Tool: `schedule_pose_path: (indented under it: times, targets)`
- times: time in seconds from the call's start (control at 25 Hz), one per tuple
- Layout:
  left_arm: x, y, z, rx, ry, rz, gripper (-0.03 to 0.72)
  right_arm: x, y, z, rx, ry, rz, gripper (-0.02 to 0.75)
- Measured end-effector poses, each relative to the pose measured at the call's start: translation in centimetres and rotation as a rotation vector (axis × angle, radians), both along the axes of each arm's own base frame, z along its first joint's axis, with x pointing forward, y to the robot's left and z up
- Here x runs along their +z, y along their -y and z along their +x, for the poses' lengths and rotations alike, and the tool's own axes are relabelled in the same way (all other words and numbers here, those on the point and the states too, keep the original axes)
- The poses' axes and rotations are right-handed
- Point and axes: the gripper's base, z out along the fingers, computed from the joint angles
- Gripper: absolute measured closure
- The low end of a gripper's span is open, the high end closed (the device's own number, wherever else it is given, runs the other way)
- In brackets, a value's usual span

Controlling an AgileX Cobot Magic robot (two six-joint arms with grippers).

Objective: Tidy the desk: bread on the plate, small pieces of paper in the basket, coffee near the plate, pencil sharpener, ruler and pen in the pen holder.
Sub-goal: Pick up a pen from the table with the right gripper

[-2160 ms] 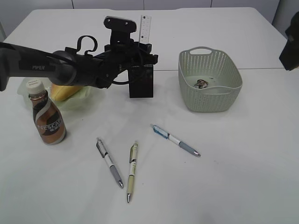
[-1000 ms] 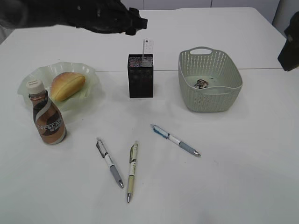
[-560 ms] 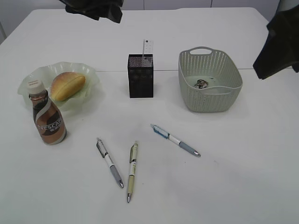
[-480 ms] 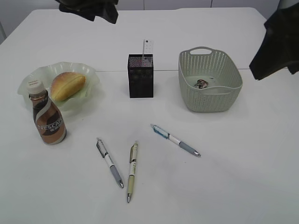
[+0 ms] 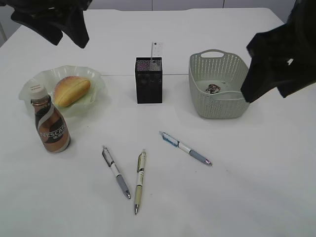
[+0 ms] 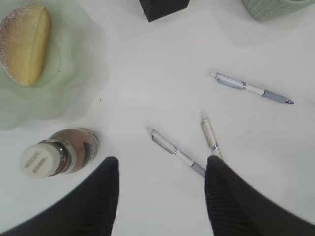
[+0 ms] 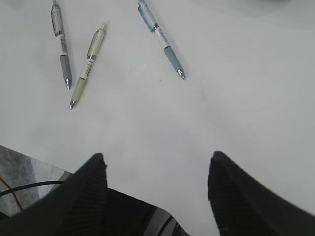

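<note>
Centrally on the bench (image 5: 232, 187), three pens lie loose: a grey-grip pen (image 5: 116, 172), a pale olive pen (image 5: 139, 180) just beside it, and a blue-and-white pen (image 5: 185, 148) a little apart to the right. Behind them stands the pen holder (image 5: 148, 80), upright, with the ruler (image 5: 155, 51) sticking out of its top. Right of that sits the basket (image 5: 221, 85), with a small crumpled scrap (image 5: 213, 88) on its floor. To the left, the bread (image 5: 71, 91) rests in the plate (image 5: 34, 81), and the coffee (image 5: 50, 123) stands upright just in front of the plate's near rim.

Both arms are raised clear of the things. In its wrist view the left hand (image 6: 161, 196) hangs above the coffee and the grey-grip pen, jaws spread wide with nothing between them. The right hand (image 7: 156, 191) likewise stands well open and empty over bare bench near the front edge, the three pens ahead of it.
</note>
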Motion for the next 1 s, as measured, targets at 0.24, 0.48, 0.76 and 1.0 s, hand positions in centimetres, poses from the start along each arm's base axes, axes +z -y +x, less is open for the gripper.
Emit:
schedule_pose_path:
  times: [0.24,0.48,0.76,1.0]
  targets:
    - [2.2,-0.8,-1.5,0.013,0.044,-0.024,0.312,-2.4,-1.4,2.8,0.012,-0.086,-0.018,0.262]
    - [4.1,-1.6,-2.9,0.018,0.091,-0.040,0.316,-4.6,-2.8,6.0,0.074,-0.123,-0.055,0.262]
    - [6.3,-2.5,-4.8,0.018,0.149,-0.070,0.317,-8.2,-5.9,8.4,0.277,-0.110,-0.086,0.262]
    - [7.6,-3.2,-6.0,0.020,0.186,-0.085,0.317,-11.2,-6.8,10.5,0.301,-0.113,-0.117,0.262]
